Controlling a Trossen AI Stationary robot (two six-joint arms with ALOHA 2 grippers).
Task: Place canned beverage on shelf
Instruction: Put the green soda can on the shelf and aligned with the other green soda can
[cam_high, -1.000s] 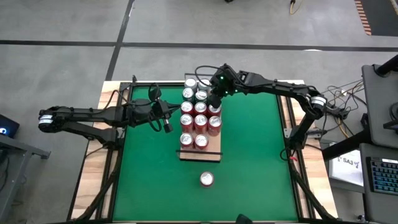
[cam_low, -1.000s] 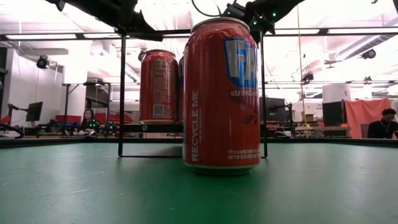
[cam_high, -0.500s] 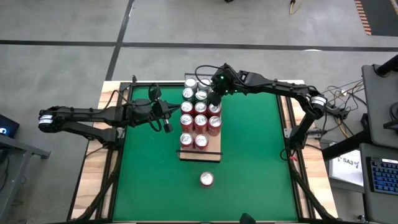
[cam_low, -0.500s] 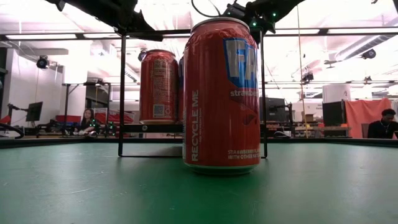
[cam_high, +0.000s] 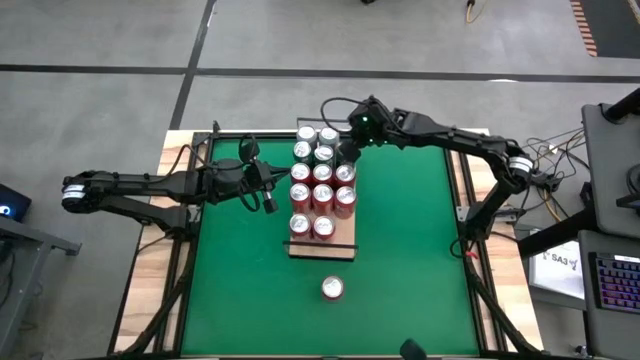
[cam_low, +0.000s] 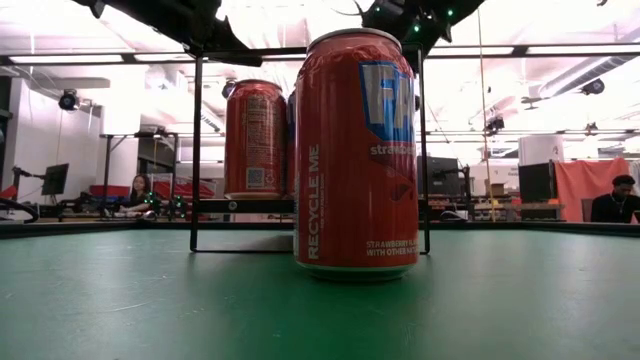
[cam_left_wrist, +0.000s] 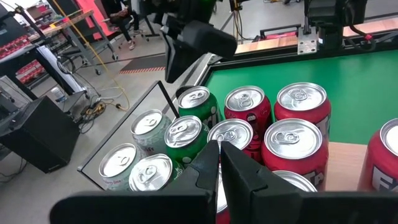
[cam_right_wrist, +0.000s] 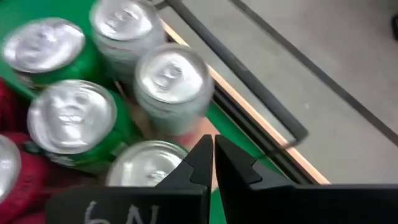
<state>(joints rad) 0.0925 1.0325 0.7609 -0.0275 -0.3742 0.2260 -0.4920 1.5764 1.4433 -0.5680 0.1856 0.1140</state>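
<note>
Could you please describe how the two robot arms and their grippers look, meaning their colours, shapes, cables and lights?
Both arms are slim, black and jointed, each with a pale silver-grey cuff near its base. The left gripper has two black, angular fingers tapering to narrow tips; the right gripper looks alike, and white handwritten characters mark its body. Small green lights glow on the right arm's wrist, and a thin black cable loops beside it.

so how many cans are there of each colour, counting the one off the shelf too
red cans: 9 (8 on the shelf, 1 alone on the green mat)
green cans: 3
silver cans: 2
total: 14
</note>
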